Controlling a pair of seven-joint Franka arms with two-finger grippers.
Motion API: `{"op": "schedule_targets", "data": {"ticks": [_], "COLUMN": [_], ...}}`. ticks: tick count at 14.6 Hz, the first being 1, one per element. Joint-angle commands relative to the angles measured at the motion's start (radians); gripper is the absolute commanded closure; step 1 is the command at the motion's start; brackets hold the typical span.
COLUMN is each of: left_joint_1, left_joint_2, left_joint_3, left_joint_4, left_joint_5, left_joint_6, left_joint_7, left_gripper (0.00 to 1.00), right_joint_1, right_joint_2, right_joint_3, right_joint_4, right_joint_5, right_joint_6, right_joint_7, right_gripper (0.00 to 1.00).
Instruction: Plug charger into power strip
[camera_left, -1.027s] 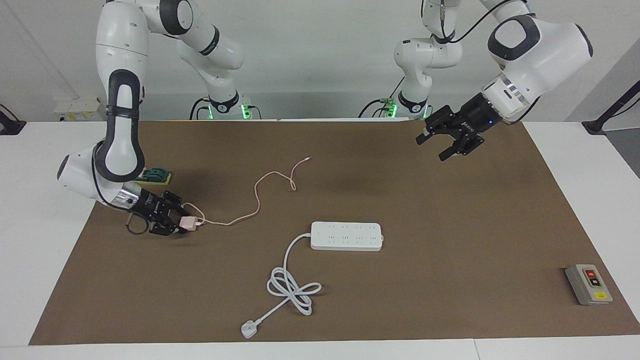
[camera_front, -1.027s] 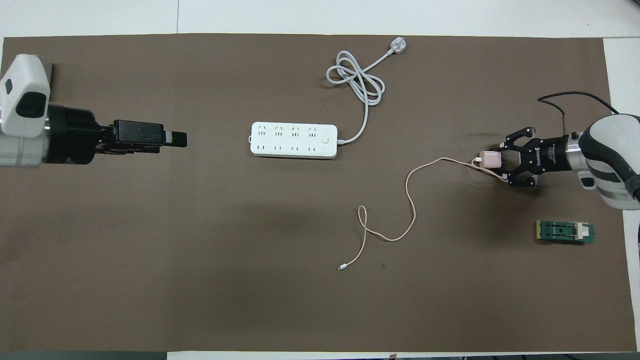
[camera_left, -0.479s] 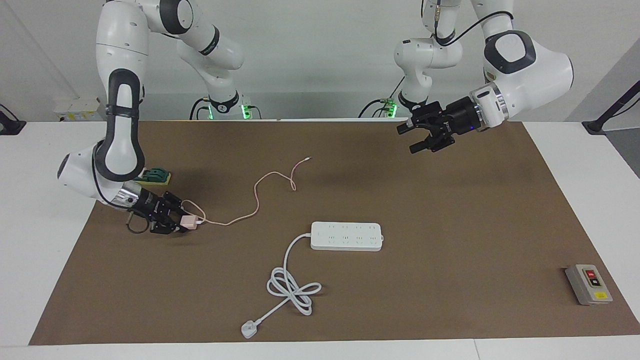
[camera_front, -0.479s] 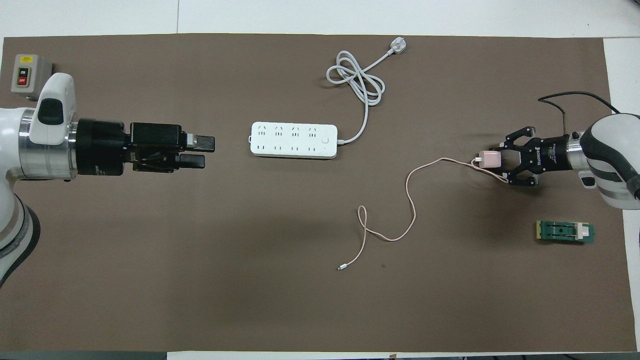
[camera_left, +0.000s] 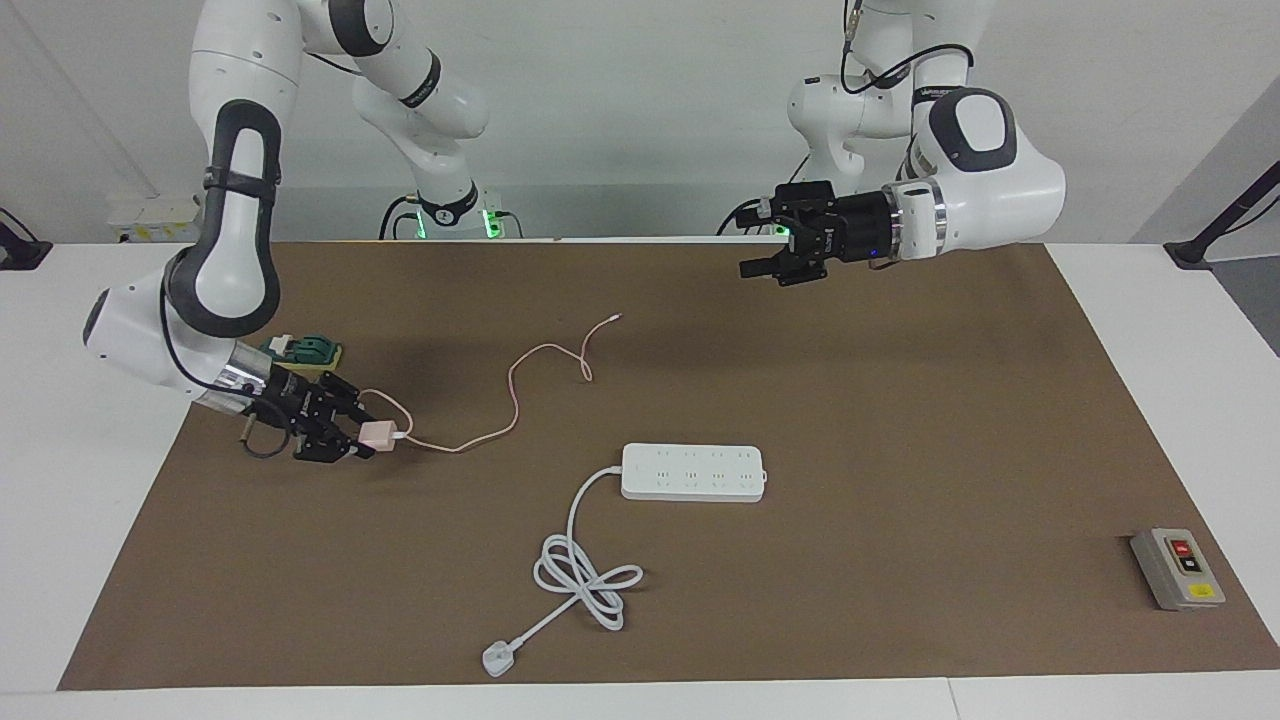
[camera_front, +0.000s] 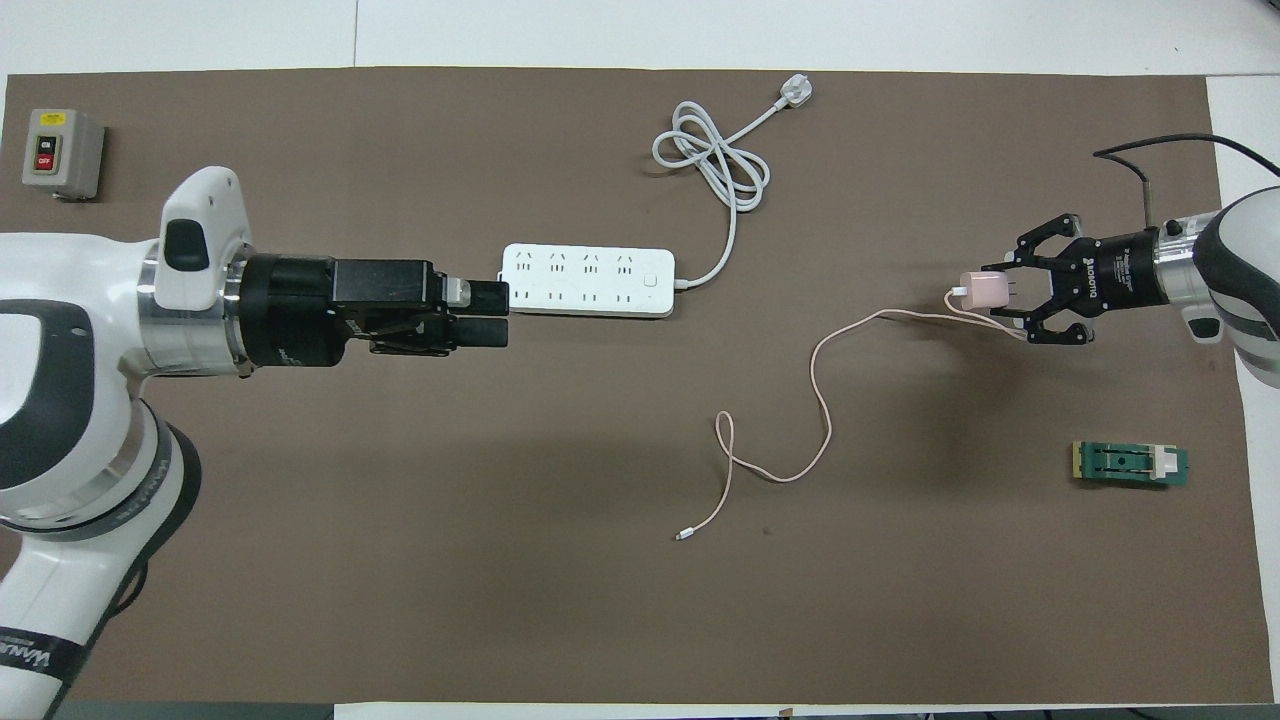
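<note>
A small pale-pink charger (camera_left: 378, 436) was held pinched between the fingertips of the right gripper (camera_left: 362, 441), just above the brown mat (camera_left: 900, 420) toward the right arm's end of the table. Its prongs could be seen pointing back toward the gripper in the overhead view. From the charger a thin pink cable (camera_left: 515, 390) was trailed in loose curves across the mat, its free end lying nearer to the robots than the rest.

The power strip (camera_left: 694, 472) was laid flat near the middle of the mat, well apart from the charger, with no plug in any of its sockets. Its thick white cord (camera_left: 580, 570) was looped farther from the robots and ended in a white three-pin plug (camera_left: 495, 659).

The left gripper (camera_left: 762, 258) was held in the air with its fingers spread and nothing between them; it was not in contact with the strip, though it overlapped the strip's end in the overhead view.

A green fixture (camera_left: 310, 352) was seen beside the right arm, and a grey switch box (camera_left: 1177, 568) sat toward the left arm's end.

The task was judged to be at an early stage: the charger had been grasped, while carrying it to the strip, turning the prongs downward and pressing them into a socket were left to do.
</note>
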Motion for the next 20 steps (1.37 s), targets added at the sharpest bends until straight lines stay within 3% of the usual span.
{"op": "schedule_targets", "data": {"ticks": [1,4,6,7,14,20], "left_joint_1": [-0.025,-0.055,-0.082,-0.092,-0.125,-0.223], "left_joint_2": [0.058,0.111,0.227,0.247,0.25,0.261], "left_joint_3": [0.014,0.014,0.014,0.016,0.013,0.011], "left_joint_4": [-0.062,-0.078,-0.074,-0.066,-0.053,-0.005], "left_joint_5": [-0.075,-0.189,-0.314,-0.32,-0.329,-0.408], "left_joint_6": [0.0,-0.023,-0.093,-0.09,-0.046,0.103], "left_joint_7": [0.168,0.243,0.423,0.459,0.46,0.46], "left_gripper": [0.0,0.0,0.0,0.0,0.0,0.0], "right_joint_1": [0.041,0.111,0.149,0.168,0.367,0.511], "right_joint_2": [-0.093,-0.149,-0.163,-0.169,-0.178,-0.183], "right_joint_3": [0.002,0.002,0.007,0.011,0.014,0.014], "right_joint_4": [-0.012,-0.012,0.005,0.011,0.035,0.04], "right_joint_5": [-0.037,-0.037,-0.035,-0.034,-0.023,-0.022], "right_joint_6": [-0.043,-0.061,-0.061,-0.063,-0.002,0.021], "right_joint_7": [0.111,0.226,0.305,0.335,0.509,0.595], "right_gripper": [1.0,1.0,1.0,1.0,1.0,1.0]}}
